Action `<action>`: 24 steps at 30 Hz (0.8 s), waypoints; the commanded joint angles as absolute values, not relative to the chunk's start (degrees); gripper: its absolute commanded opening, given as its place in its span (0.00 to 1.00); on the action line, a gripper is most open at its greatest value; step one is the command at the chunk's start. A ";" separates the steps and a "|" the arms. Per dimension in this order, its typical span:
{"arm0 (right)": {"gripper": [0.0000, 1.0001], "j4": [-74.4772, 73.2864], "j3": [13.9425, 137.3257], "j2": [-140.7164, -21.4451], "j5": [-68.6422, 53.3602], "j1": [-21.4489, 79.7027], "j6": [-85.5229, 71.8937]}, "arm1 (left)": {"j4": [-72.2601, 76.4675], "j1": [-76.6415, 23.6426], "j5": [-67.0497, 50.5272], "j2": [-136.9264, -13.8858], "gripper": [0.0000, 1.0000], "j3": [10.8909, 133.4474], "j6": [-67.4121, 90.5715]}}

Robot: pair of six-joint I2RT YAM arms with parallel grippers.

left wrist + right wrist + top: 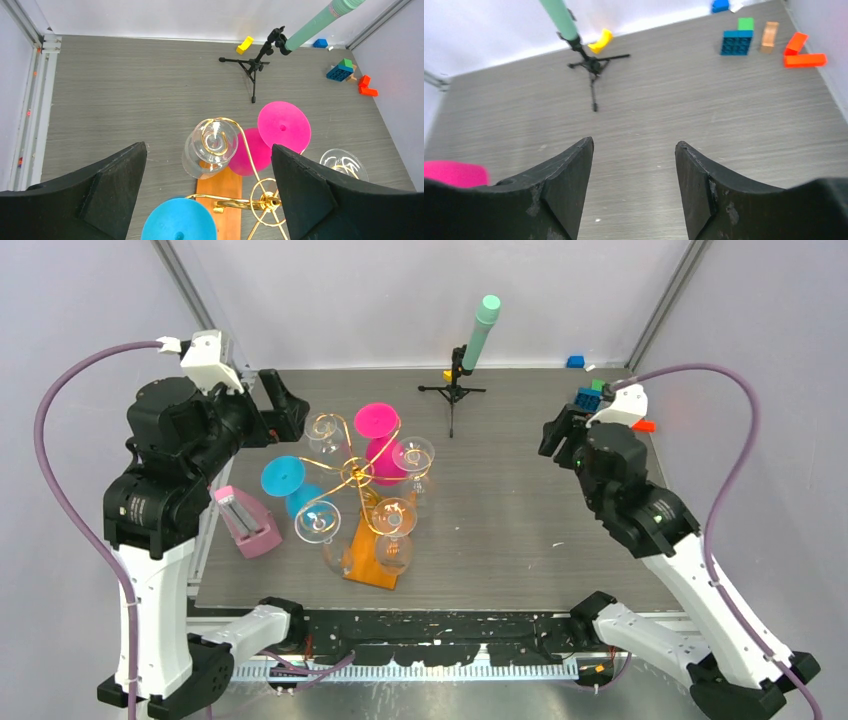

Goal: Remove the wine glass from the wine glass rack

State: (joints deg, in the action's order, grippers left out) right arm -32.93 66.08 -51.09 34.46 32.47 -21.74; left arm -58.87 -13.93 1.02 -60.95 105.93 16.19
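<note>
Top external view: the wine glass rack (358, 478), gold wire on an orange base (368, 558), stands left of the middle of the grey surface (520, 530). Glasses hang upside down from its curled arms: several clear ones, among them a clear wine glass (322, 433) on the far left arm, a pink glass (377, 422) at the back and a blue glass (282, 477) on the left. None has been taken off.

The left arm (165, 455) is raised at the rack's far left side. The left jaws stand wide apart and hold nothing, near the clear wine glass but not touching it. From the left wrist camera that glass (210, 147) shows between the two black fingers (100, 195), below them, with a gold spiral over its foot.

The right arm (640, 505) is well apart from the rack, over the right side of the surface. The right jaws are also apart and empty, with bare surface (664, 115) beneath them.

A black tripod (452, 392) with a mint-green cylinder (482, 328) stands at the back, and coloured blocks (736, 41) lie near the far right corner.
</note>
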 commanded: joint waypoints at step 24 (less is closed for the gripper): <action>0.66 -28.41 85.94 -67.60 -20.14 32.68 -49.10 | -51.17 -14.12 -9.41 -61.76 0.98 105.21 21.80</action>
